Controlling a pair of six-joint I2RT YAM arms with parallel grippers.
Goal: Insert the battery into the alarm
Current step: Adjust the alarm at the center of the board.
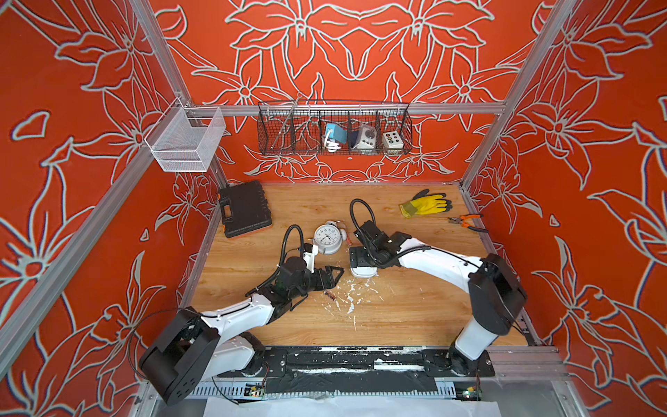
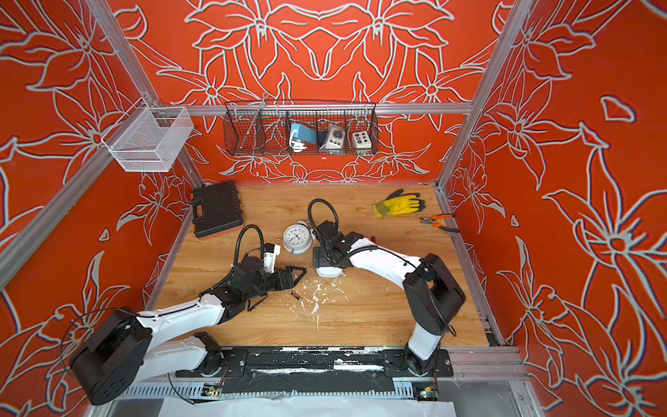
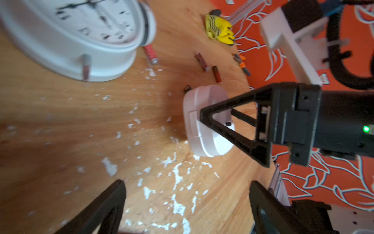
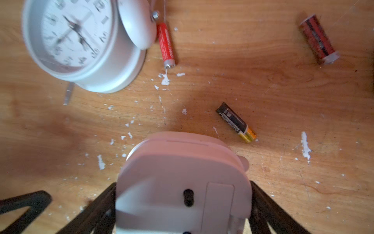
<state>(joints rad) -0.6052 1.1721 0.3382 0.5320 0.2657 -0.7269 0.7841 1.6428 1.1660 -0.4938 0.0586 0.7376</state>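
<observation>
Alarm (image 4: 178, 172) back-up; black-yellow battery (image 4: 235, 122) flat, black end toward clock (image 4: 77, 40)

Yellow glove (image 1: 427, 204), pliers (image 1: 468, 222), black case (image 1: 245, 209)

Wooden tabletop (image 1: 415, 310), worn, w/ white paint flecks (image 1: 350, 307) scattered over centre-front. Black tool case (image 1: 245, 208) lay shut in far-left corner. Yellow glove (image 1: 426, 204) lay flat far right, orange-handled pliers (image 1: 467, 222) just beside it nr the right edge. Bell clock (image 1: 327, 237) lay face up mid-table. Red battery (image 4: 166, 45) lay right beside its bell. White alarm (image 4: 178, 172) sat nr the clock w/ its back up, cover closed. Black-yellow battery (image 4: 235, 122) lay nr the alarm, not touching. Two red-black batteries (image 3: 201, 61) lay farther out, close together. Dark battery (image 1: 330, 296) lay apart from the rest, among the flecks toward the front.
</observation>
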